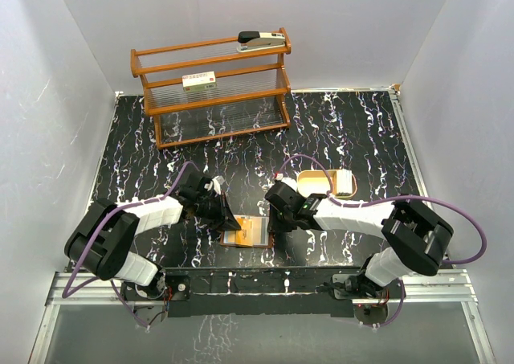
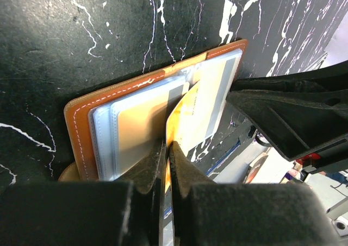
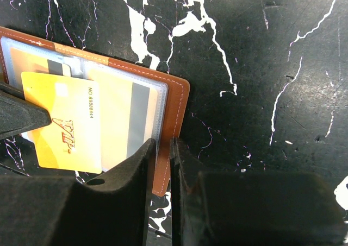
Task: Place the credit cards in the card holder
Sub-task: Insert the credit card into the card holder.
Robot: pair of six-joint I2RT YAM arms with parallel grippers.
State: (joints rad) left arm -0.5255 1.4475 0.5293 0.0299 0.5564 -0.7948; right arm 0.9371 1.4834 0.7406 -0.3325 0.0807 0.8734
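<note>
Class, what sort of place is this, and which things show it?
Likely a robotics test cell: plain white walls box in a black marbled tabletop, the left arm and right arm are bolted to a metal rail at its near edge, and a wooden rack stands at the back.

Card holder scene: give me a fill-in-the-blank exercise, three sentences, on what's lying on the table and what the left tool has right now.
1. The credit card pinched in the left tool is ____ in colour.
2. The card holder lies ____ on the black marbled table, with its clear sleeves showing.
3. The stapler rests on the ____ level of the wooden rack.

Missing words: yellow; open; top.
</note>
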